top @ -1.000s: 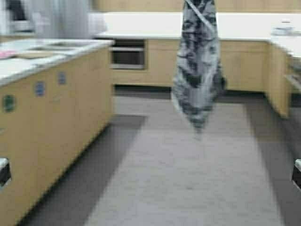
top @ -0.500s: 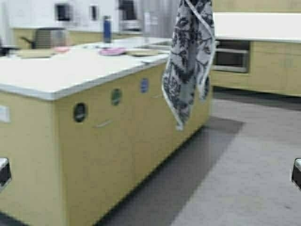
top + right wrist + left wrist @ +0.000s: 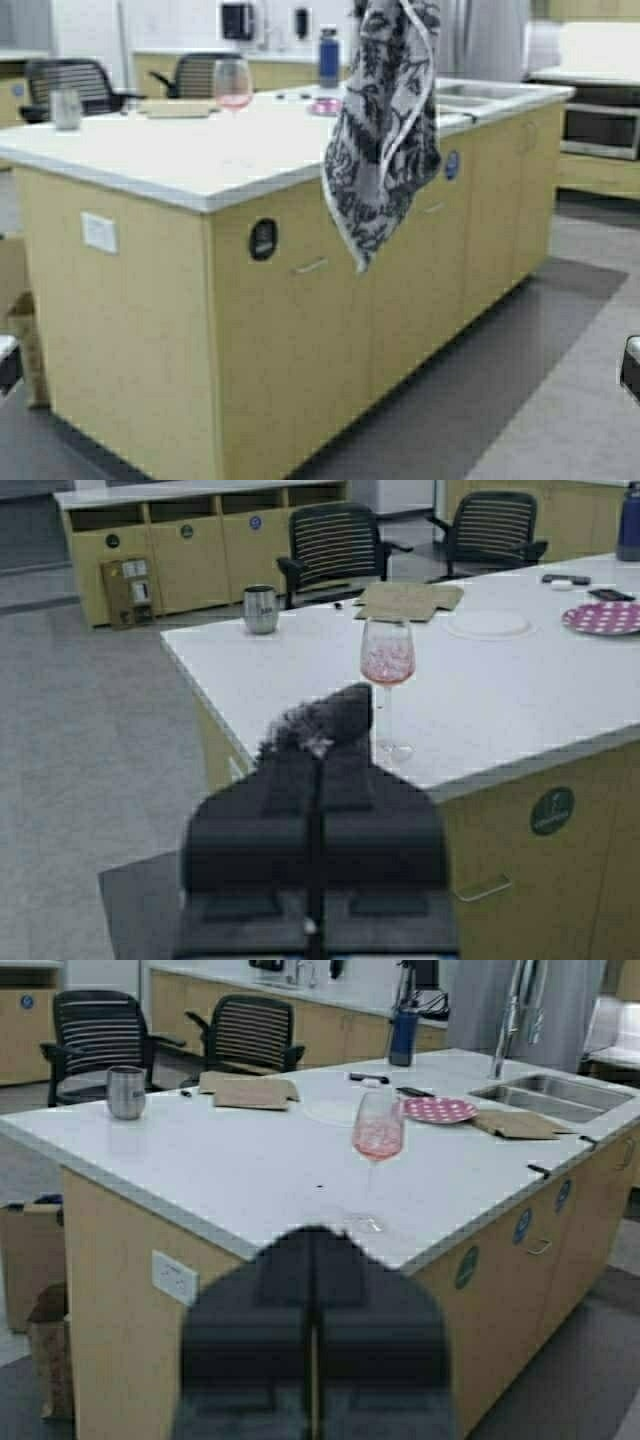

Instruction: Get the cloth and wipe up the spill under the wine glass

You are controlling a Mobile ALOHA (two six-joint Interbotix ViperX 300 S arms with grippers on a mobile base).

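Nearest, the right tool (image 3: 316, 780) is closed on the cloth (image 3: 385, 120): a dark tuft of fabric pokes out above its pinched fingers in the right wrist view. In the high view the cloth hangs limp from the top of the frame, long axis vertical, its tip dangling in front of the island's cabinet face. The left tool (image 3: 314, 1290) carries nothing, its fingers pressed together.

Beyond both tools lies the white surface (image 3: 180, 150) of the island. The glass (image 3: 233, 86) stands upright on it with pink liquid in its bowl, set in from the near edge, forward and to the left of the hanging cloth. Both wrist views face it almost head-on. No spill can be made out at its foot.

Judged from this layout, the robot must close on the island before either arm can reach; the right arm holds the wiping material, leaving the left free for the glass.

Farther off: a metal cup (image 3: 66, 107), brown paper (image 3: 178, 107), a blue bottle (image 3: 328, 57), a sink (image 3: 480, 92), two chairs (image 3: 70, 82).
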